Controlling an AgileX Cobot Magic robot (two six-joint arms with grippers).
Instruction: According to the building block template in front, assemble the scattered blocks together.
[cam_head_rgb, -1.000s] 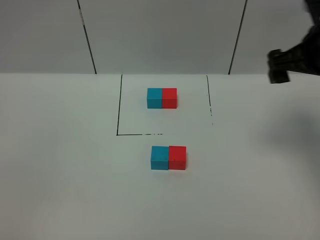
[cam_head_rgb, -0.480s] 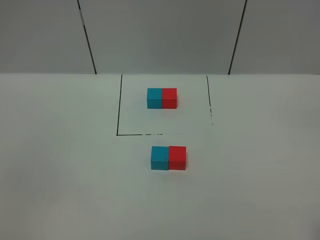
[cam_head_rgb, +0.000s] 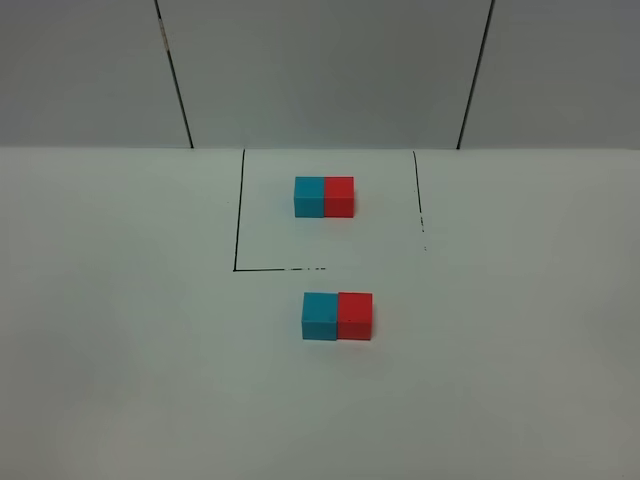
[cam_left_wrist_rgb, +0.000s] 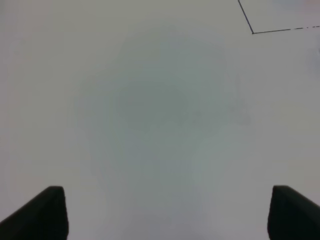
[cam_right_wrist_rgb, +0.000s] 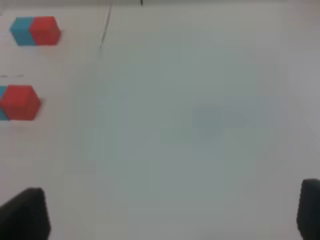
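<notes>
The building block template (cam_head_rgb: 324, 196), a cyan-left, red-right bar, lies inside the black-lined square at the back. In front of the square, the larger cyan cube (cam_head_rgb: 319, 316) and red cube (cam_head_rgb: 355, 316) sit side by side and touching, cyan on the left. Neither gripper shows in the exterior high view. The left gripper (cam_left_wrist_rgb: 162, 215) is open over bare table. The right gripper (cam_right_wrist_rgb: 167, 215) is open and empty, well away from the template (cam_right_wrist_rgb: 35, 31) and the red cube (cam_right_wrist_rgb: 20, 102); only a sliver of the cyan cube shows beside it.
A black outline (cam_head_rgb: 238, 230) marks a square on the white table around the template. One of its corners (cam_left_wrist_rgb: 252, 32) shows in the left wrist view. Grey wall panels stand behind the table.
The right arm, seen at the exterior view's upper right edge a second ago, has left that view. The blocks have not moved.
</notes>
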